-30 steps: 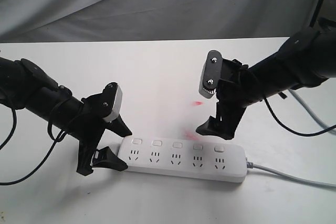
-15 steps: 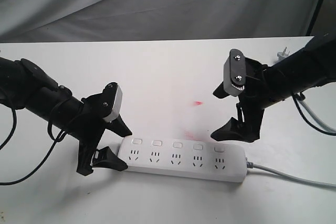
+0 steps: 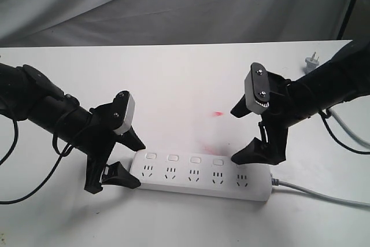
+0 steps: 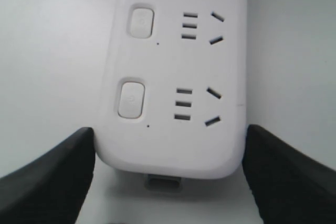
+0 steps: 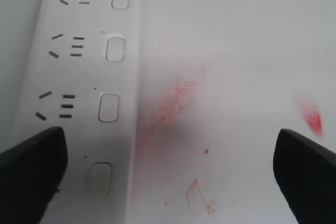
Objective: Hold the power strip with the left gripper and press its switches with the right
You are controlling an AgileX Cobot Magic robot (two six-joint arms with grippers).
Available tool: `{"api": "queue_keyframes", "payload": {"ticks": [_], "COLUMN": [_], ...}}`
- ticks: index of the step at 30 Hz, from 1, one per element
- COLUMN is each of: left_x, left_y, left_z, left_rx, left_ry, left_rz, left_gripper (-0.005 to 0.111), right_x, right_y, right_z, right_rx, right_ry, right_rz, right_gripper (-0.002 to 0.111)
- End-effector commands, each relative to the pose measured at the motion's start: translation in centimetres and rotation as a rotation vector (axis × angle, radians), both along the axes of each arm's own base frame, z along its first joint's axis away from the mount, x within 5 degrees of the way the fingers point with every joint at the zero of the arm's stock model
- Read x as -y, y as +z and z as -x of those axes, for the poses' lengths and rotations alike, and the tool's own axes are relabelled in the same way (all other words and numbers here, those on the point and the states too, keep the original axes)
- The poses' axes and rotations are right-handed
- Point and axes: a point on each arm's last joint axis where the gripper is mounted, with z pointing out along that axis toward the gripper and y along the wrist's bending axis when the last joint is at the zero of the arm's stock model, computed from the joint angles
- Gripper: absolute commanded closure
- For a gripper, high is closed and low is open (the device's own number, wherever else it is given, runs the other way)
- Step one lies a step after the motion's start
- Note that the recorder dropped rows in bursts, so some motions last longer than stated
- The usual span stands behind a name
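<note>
The white power strip (image 3: 202,177) lies flat near the table's front, its grey cord (image 3: 315,192) leaving to the right. My left gripper (image 3: 129,159) straddles its left end. In the left wrist view both black fingers (image 4: 50,174) press against the sides of the power strip (image 4: 178,77), so the left gripper (image 4: 168,179) is shut on it. My right gripper (image 3: 247,132) hangs open over the strip's right end. Its lower finger (image 3: 254,151) hides the last switch from the exterior view. The right wrist view shows several switches (image 5: 108,108); the nearest (image 5: 99,179) lies in shadow beside one finger (image 5: 31,174) of the right gripper (image 5: 168,177).
Red smears (image 3: 217,113) mark the white table (image 3: 173,79) behind the strip. A separate grey plug (image 3: 312,60) lies at the far right near the right arm. Grey cloth (image 3: 173,4) hangs behind the table. A loose black cable (image 3: 23,198) trails from the left arm.
My right gripper swung right and then shifted towards the strip's right end, so its lower finger now covers the last switch in the exterior view. The left gripper and the strip stayed still.
</note>
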Motion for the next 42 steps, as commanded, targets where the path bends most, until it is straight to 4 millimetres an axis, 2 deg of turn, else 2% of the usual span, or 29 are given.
{"api": "queue_keyframes", "payload": {"ticks": [1, 13, 22, 42], "left_x": [0.2, 0.2, 0.2, 0.2], "left_y": [0.2, 0.2, 0.2, 0.2], "left_z": [-0.2, -0.2, -0.2, -0.2], "left_rx": [0.011, 0.011, 0.011, 0.011], "left_ry": [0.007, 0.007, 0.007, 0.007], "left_rz": [0.005, 0.005, 0.005, 0.005], "left_gripper": [0.107, 0.107, 0.107, 0.107], "right_x": [0.4, 0.8, 1.1, 2.0], "right_y": [-1.0, -1.2, -2.9, -3.2], "right_z": [-0.1, -0.4, -0.4, -0.9], "right_rx": [-0.011, 0.004, -0.026, 0.018], "right_ry": [-0.022, -0.050, -0.046, -0.070], "right_rz": [0.012, 0.050, 0.088, 0.195], "right_gripper": [0.010, 0.010, 0.010, 0.010]}}
